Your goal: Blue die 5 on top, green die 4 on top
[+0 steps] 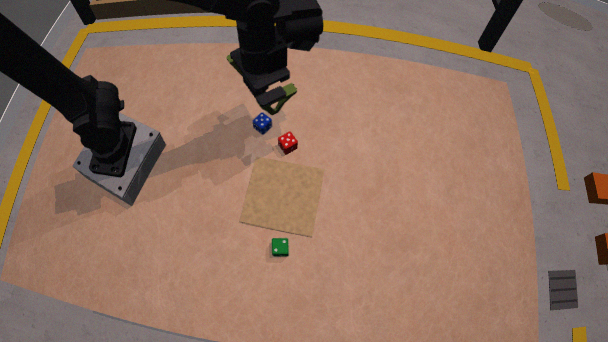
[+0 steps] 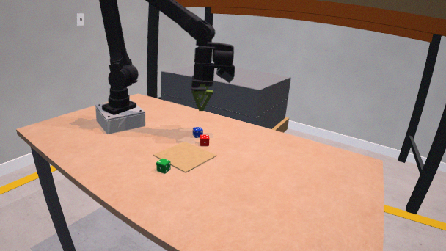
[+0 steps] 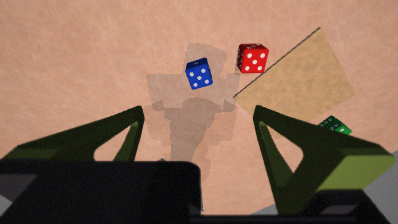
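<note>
The blue die [image 1: 262,122] lies flat on the bare table beyond the tan mat [image 1: 283,196], not on it. In the wrist view its face towards the camera [image 3: 199,74] shows five pips. The red die [image 1: 287,142] lies close beside it, just off the mat's far edge. The green die [image 1: 280,247] lies on the table just off the mat's near edge, with two pips on top. My gripper [image 1: 277,97] hangs well above the table over the blue die, pointing down. Its fingers are wide open and empty.
The arm's grey base block [image 1: 120,162] stands on the table to the left of the dice. A grey box [image 2: 235,92] stands behind the table's far edge. Orange blocks [image 1: 597,187] lie on the floor to the right.
</note>
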Controlling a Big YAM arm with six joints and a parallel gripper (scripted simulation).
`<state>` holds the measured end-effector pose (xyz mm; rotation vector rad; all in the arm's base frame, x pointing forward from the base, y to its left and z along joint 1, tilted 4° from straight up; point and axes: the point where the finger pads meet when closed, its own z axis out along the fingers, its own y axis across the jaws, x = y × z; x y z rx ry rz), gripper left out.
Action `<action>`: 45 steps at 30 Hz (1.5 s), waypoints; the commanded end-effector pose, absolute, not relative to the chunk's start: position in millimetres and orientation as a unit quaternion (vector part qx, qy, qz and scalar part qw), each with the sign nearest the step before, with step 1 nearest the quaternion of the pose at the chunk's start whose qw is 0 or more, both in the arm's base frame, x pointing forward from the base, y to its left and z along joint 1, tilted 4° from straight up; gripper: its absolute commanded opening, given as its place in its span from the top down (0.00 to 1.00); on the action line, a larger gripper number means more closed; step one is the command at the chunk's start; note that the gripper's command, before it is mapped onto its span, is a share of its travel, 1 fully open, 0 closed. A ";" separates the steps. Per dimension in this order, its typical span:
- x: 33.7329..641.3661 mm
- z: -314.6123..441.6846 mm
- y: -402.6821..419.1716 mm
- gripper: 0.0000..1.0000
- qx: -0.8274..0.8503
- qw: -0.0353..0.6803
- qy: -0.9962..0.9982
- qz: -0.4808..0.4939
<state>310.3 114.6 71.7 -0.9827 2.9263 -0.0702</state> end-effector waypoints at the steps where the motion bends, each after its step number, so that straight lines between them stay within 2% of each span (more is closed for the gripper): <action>1: 319.5 70.0 112.3 0.00 -0.226 0.039 0.973 -0.020; 23: 317.2 60.2 108.7 0.00 0.048 0.041 0.998 -0.009; 45: 314.4 49.4 104.6 0.00 0.359 0.041 0.933 0.003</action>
